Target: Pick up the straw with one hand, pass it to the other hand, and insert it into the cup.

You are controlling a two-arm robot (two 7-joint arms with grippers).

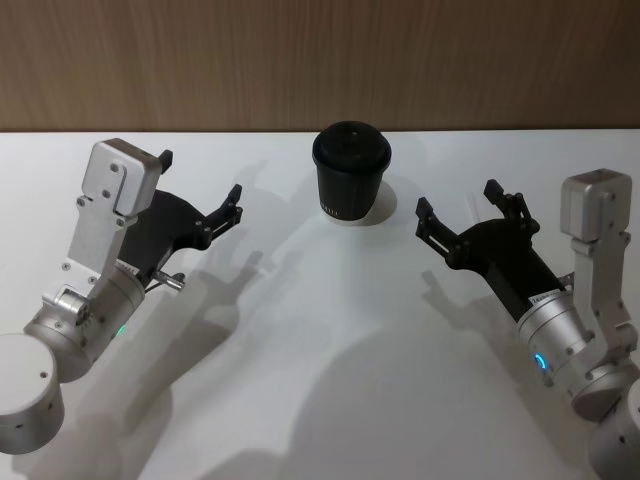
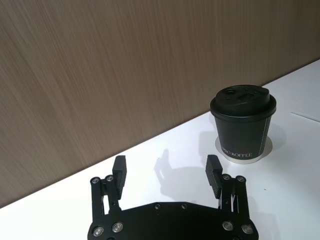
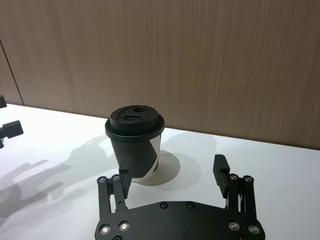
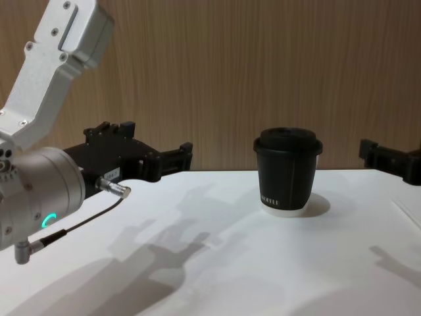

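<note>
The scene is bright, lit from above. Soft overlapping grey shadows lie on the white table (image 1: pixel 330 330) around the cup (image 1: pixel 350 185).

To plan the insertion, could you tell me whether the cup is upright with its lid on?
Upright and lidded: the cup stands on its base on the table, black lid seated level on top.

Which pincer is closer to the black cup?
Right. The right pincer, open, is close on the right of the cup; the left pincer, open, is farther off on its left.
</note>
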